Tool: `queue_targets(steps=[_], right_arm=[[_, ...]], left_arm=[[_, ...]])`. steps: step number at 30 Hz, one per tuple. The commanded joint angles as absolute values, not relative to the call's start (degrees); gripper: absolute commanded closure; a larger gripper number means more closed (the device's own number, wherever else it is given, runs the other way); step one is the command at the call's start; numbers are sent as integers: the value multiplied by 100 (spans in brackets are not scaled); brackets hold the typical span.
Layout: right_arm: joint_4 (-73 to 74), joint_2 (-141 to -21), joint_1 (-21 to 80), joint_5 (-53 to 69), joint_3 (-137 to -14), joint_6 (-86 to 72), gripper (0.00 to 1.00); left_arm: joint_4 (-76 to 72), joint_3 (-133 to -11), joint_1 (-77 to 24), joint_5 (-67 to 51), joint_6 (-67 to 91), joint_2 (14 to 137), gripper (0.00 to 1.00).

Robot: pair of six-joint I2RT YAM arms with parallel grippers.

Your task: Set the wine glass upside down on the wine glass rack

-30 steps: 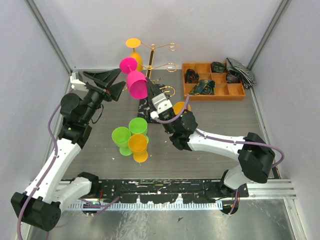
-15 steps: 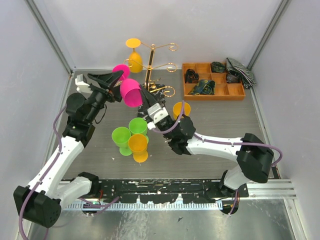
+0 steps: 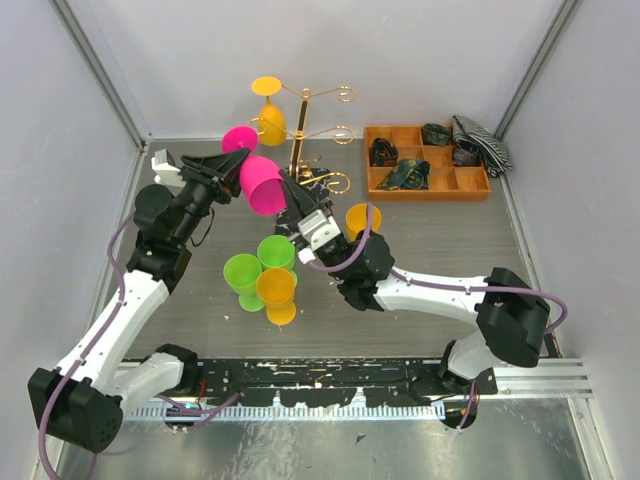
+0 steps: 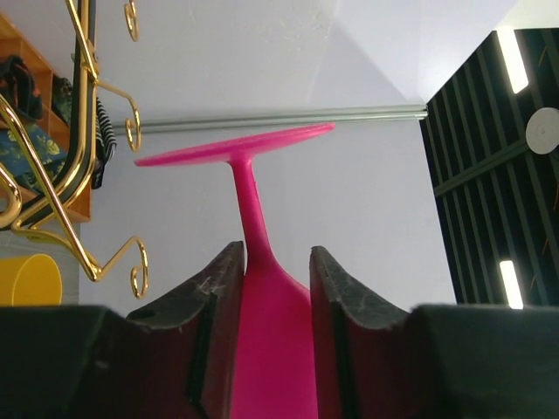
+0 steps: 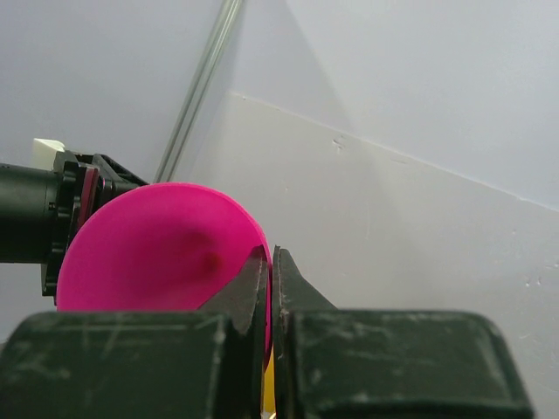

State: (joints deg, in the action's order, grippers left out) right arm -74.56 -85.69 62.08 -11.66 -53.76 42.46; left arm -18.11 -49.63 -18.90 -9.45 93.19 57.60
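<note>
Over the grey table (image 3: 440,250), one pink wine glass (image 3: 262,185) tilts just left of the wine glass rack (image 3: 297,140). The left gripper (image 4: 271,255) clamps its stem and the right gripper (image 5: 270,259) pinches its rim. One yellow glass (image 3: 270,120) hangs on the rack.

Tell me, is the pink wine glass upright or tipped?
Tipped. The pink wine glass lies slanted in the left gripper, foot rearward, rim pinched by the right gripper.

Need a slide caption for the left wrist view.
Left hand grips the pink wine glass where stem meets bowl, foot up, with the gold rack and its curled arms at left.
</note>
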Motion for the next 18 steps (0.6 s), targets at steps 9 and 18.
queue_targets(steps=[9,18], right_arm=[[-7313,-8088,6247,-1022,-5148,4231,99],[-7231,-8019,6243,-836,-5107,4207,99]], left_arm=[[-2764,-5075,-1926,-1051,9363,5901,82],[-2821,-5153,-1932,-1129,9263,5903,67]])
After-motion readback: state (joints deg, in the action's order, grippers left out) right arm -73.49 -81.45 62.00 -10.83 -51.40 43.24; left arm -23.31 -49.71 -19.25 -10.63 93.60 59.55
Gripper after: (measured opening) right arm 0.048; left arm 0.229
